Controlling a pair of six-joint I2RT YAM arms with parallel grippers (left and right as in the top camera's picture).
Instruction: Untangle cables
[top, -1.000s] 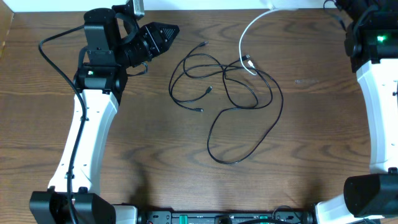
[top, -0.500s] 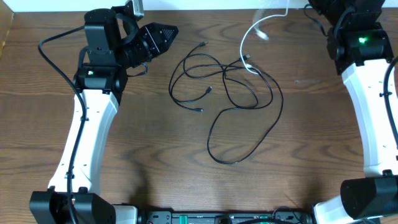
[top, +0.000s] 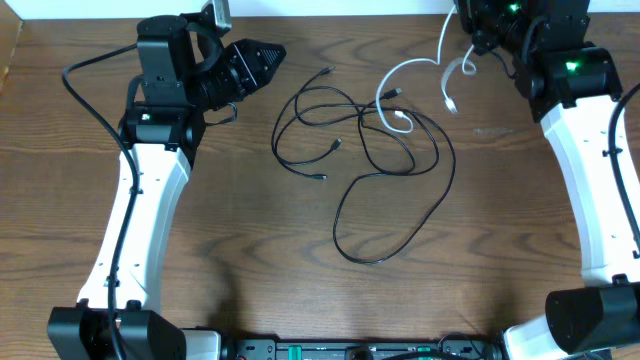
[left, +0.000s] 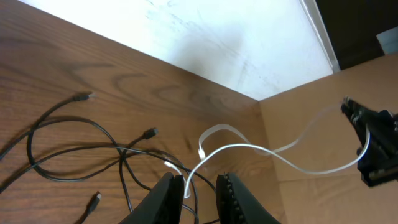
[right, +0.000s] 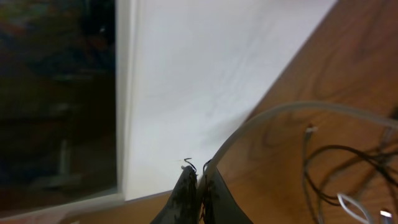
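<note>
1. Right arm has swung in from the 3 o'clock edge toward 1 o'clock over the last second. It dragged the white cable (top: 410, 65) along, so that one now arcs differently. The left arm and the black cable (top: 375, 261) haven't budged.
2. Around it all: a dark wood bench (top: 250, 230), a white wall (left: 217, 37) along the 12 o'clock edge, and a tan panel (left: 292, 199) past the corner in the left wrist view. The left arm's thick black cable (top: 75, 75) loops out at 10 o'clock.
3. In the way: the black cable's loops cross the low end of the white cable just off centre toward 1 o'clock. Can't tell which strand is on top.
4. The right fingers (right: 199, 183) are clenched on the white cable up at 1 o'clock, and two strands hang away from them.
5. The left fingers (left: 196, 190) sit at 11 o'clock, slightly parted with nothing between them. They point toward the tangle but are well apart from it.
6. Looks: the black cable is thin and long, in loose overlapping loops from the centre down toward 6 o'clock, with small dark plugs at its ends. The white cable is shorter, with one end dangling near the right fingers and the other lying among the black loops.
</note>
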